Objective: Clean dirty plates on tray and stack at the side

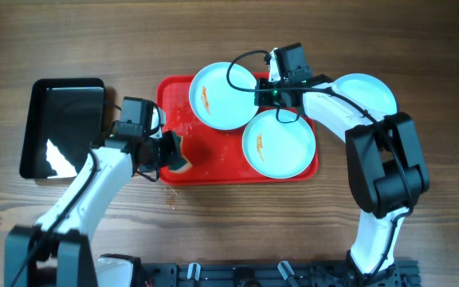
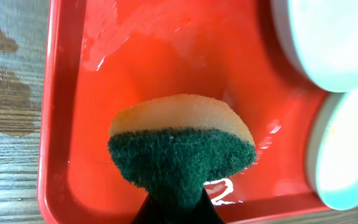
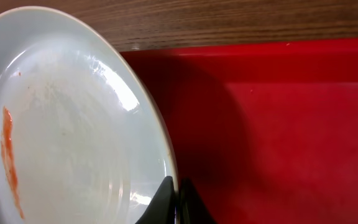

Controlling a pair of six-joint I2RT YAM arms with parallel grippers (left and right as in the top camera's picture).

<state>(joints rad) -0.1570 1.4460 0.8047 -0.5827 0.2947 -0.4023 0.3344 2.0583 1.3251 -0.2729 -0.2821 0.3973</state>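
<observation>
Well, from overhead the red tray [image 1: 213,163] sits mid-table with two smeared plates on it, the upper plate [image 1: 217,100] edge to edge with the lower plate [image 1: 281,147]. A third plate [image 1: 373,92] lies off the tray to the right, likely where the stack begins. The right gripper [image 1: 263,86] pinches the upper plate's right rim, presumably to steady it for scrubbing. The left gripper [image 1: 170,151] moves over the tray's bare left end, beside the black tray [image 1: 62,119].

The left wrist view shows that gripper clamped on a sponge [image 2: 179,149], green scouring face forward, and a wet sheen on the tray that also shows from overhead.

The right wrist view shows the fingers closed tight on the rim and a long orange smear [image 3: 8,152]. The shadow beneath suggests this edge is raised, though I can't be sure.
</observation>
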